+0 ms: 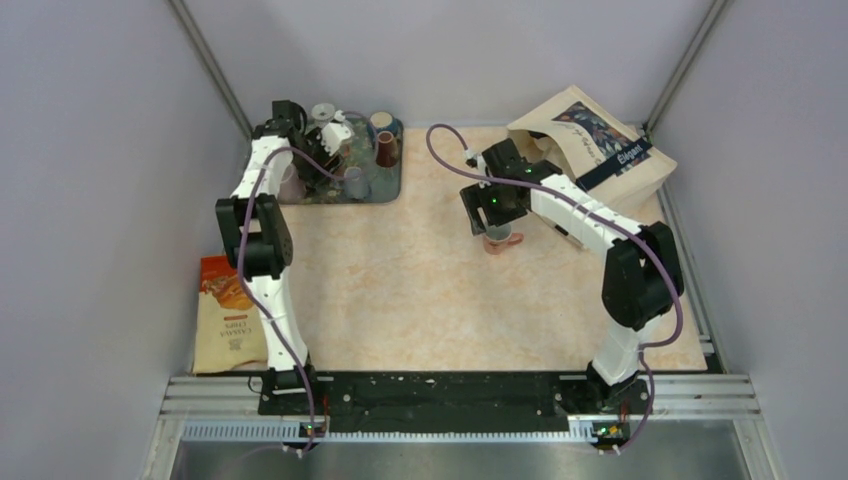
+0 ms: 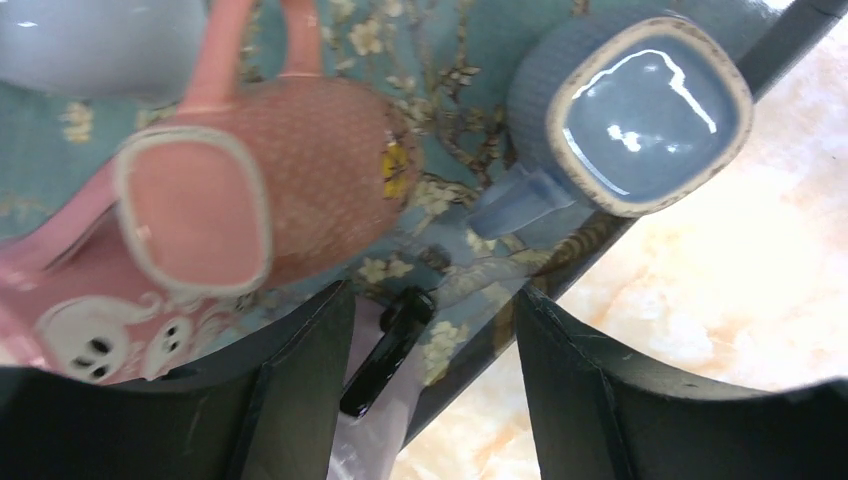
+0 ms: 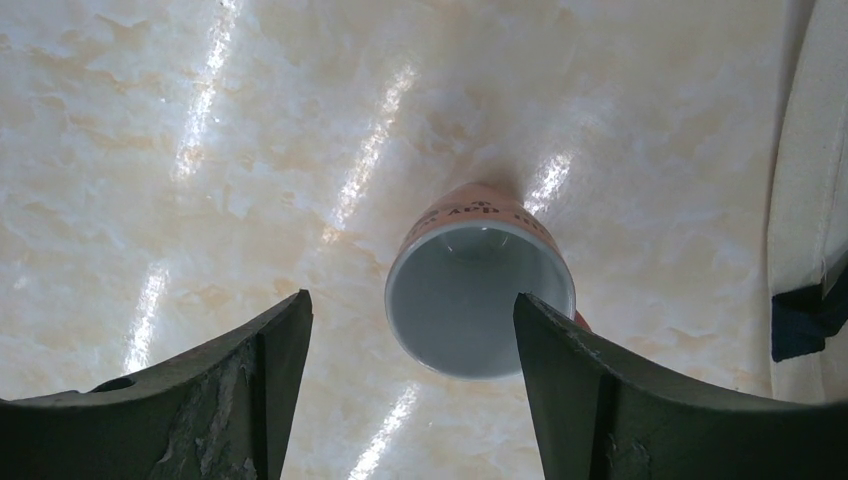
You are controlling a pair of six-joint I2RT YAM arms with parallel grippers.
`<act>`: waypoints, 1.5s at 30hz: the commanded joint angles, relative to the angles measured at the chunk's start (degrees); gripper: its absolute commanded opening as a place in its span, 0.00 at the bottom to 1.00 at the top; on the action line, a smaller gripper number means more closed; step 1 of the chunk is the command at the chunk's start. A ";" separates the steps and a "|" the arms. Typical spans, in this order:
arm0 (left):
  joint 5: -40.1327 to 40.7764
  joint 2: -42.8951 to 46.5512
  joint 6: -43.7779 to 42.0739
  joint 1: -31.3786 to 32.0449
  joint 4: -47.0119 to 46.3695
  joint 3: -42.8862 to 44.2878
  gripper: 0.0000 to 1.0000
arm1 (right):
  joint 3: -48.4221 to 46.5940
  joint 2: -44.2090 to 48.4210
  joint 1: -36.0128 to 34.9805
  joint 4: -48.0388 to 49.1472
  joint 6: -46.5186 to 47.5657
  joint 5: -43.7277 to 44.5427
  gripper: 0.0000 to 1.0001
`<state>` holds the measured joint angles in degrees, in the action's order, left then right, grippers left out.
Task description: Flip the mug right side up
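Observation:
An orange mug (image 3: 478, 292) with a white inside stands on the marble table with its mouth facing up; in the top view the orange mug (image 1: 499, 242) sits just below my right gripper (image 1: 487, 212). In the right wrist view my right gripper (image 3: 410, 345) is open and empty above the mug, whose rim is close to the right finger (image 3: 600, 400). My left gripper (image 2: 435, 345) is open and empty over the floral tray (image 2: 440, 60), above a pink mug (image 2: 250, 190) and a blue mug (image 2: 640, 110) that both show flat bases upward.
The tray (image 1: 392, 186) at the back left holds several mugs. A paper bag (image 1: 590, 150) lies at the back right, close to the right arm. A snack pouch (image 1: 228, 315) lies at the left table edge. A small black piece (image 2: 385, 350) sits at the tray's rim.

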<state>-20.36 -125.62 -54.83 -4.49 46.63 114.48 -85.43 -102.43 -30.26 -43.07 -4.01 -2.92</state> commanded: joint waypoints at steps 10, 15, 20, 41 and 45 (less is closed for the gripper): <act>-7.11 0.77 -3.72 2.24 3.31 -4.84 0.61 | 1.45 2.90 -0.43 0.22 1.10 -0.07 0.74; -11.27 4.59 -4.54 2.79 4.21 -9.26 0.59 | 1.73 2.59 -0.43 0.35 1.10 -0.63 0.74; -10.15 5.21 -1.21 2.91 2.09 -10.06 0.60 | 2.40 2.81 -0.42 0.68 0.96 -1.11 0.74; -6.89 2.40 18.28 6.07 -8.00 -12.86 0.00 | 4.96 7.53 -0.47 4.62 -1.55 -1.56 0.75; -5.49 4.59 29.41 5.96 -10.03 -12.53 0.00 | 5.80 10.94 -0.44 7.64 -3.77 -1.60 0.76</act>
<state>-25.12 -124.11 -36.49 1.56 38.79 102.72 -80.23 -97.49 -30.26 -40.88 -5.08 -4.12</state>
